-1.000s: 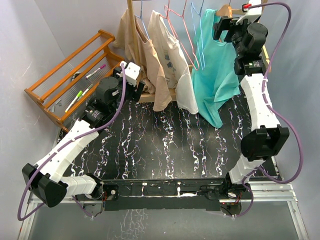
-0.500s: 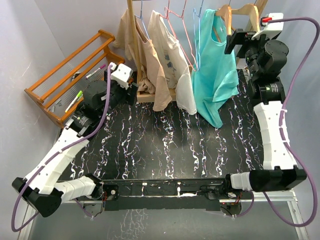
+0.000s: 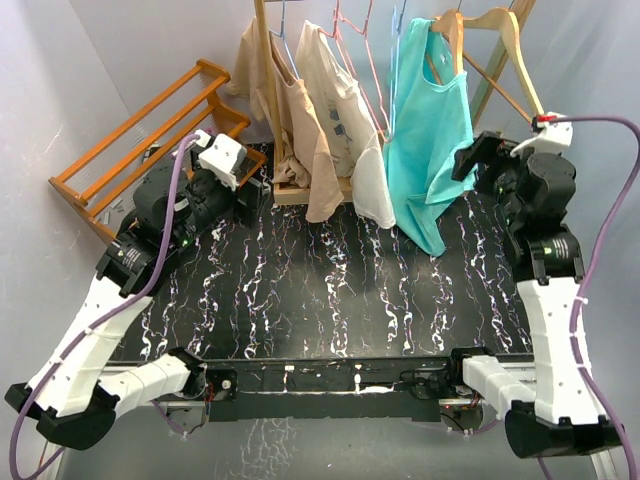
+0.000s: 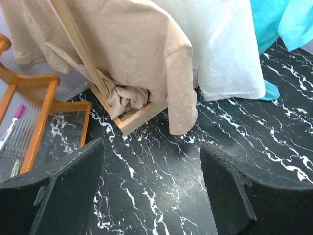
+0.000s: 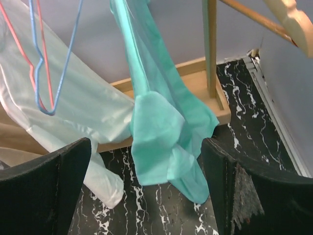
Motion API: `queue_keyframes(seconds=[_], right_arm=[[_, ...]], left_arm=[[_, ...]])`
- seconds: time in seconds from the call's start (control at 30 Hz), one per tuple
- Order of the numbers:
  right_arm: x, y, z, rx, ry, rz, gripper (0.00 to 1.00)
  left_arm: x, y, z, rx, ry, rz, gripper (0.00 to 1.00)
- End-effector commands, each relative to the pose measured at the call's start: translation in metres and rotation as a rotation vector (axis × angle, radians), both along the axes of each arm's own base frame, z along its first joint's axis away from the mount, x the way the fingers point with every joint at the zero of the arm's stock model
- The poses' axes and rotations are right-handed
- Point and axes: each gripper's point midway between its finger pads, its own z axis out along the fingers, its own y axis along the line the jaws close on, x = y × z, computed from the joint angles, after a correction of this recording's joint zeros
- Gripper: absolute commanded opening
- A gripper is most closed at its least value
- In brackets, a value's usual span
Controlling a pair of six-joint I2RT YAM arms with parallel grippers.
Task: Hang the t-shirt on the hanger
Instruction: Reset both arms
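**Visitor:** Where is the t-shirt (image 3: 430, 130)?

**Inspector:** It hangs at the rear right, above the worktop (image 3: 330, 290). I cannot tell whether its lowest corner touches. It drapes from one arm of the hanger (image 3: 488, 17). The other arm, toward the right wall, shows bare wood. I judge the job part done.

**Visitor:** And the claws?

**Inspector:** The right claw (image 3: 470, 162) sits just beside the cloth at mid-height, jaws spread wide, gripping nothing. The left claw (image 3: 247, 193) is well apart from it, near the cream shirts (image 3: 300, 110). It is also wide open and empty.

**Visitor:** What does the step call for?

**Inspector:** In my view the right claw should take the loose shoulder near the collar, one layer only, and draw it outward over the bare arm. A pinch lower down would only drag the hem. The hanger looks free to swing, so the pull should be slow. The left claw could steady it.

**Visitor:** Any risks?

**Inspector:** The blue wire hanger (image 5: 48, 112) hangs close by. The cloth may snag on it, or slip off the seated arm.
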Motion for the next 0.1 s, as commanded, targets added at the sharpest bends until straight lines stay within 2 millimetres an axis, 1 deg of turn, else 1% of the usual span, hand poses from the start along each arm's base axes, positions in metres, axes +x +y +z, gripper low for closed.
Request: queue_keyframes(seconds=[0.0, 0.07], right_arm=[[-0.0161, -0.0120, 0.0009, 0.087, -0.035, -0.093, 0.98], [-0.0203, -0.0160, -0.0019, 0.103, -0.021, -0.122, 0.98]], left_arm=[[-0.0075, 0.0047, -0.0021, -0.020, 0.040, 0.011, 0.78], [-0.0060, 0.0051, -0.0061, -0.016, 0.048, 0.019, 0.78]])
